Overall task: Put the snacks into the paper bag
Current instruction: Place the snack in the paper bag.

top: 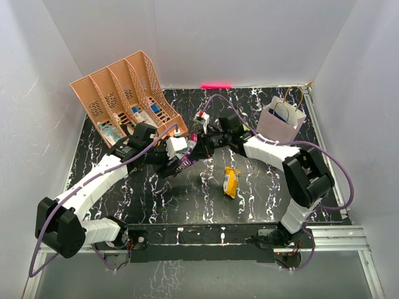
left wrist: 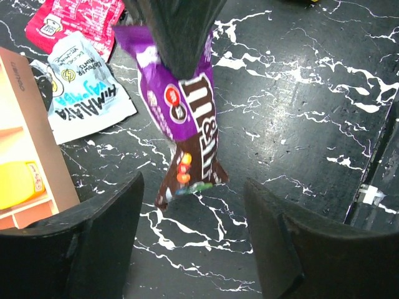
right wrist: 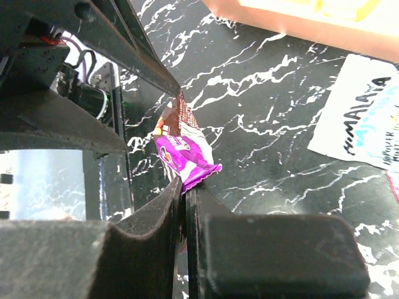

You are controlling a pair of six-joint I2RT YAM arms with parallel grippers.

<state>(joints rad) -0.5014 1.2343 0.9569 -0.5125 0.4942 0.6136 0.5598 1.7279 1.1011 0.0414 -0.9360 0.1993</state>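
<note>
A purple M&M's packet hangs above the black marble table, pinched at its top edge by my right gripper. In the right wrist view the jaws are shut on the packet. My left gripper is open, with the packet's lower end hanging just beyond its fingertips, touching neither. A yellow packet lies in the middle of the table. A white packet and a red one lie beside the organiser. The pale paper bag stands upright at the back right.
The peach slotted organiser stands at the back left, its base close to my left gripper. White walls close in the table on three sides. The two arms meet near the table's middle.
</note>
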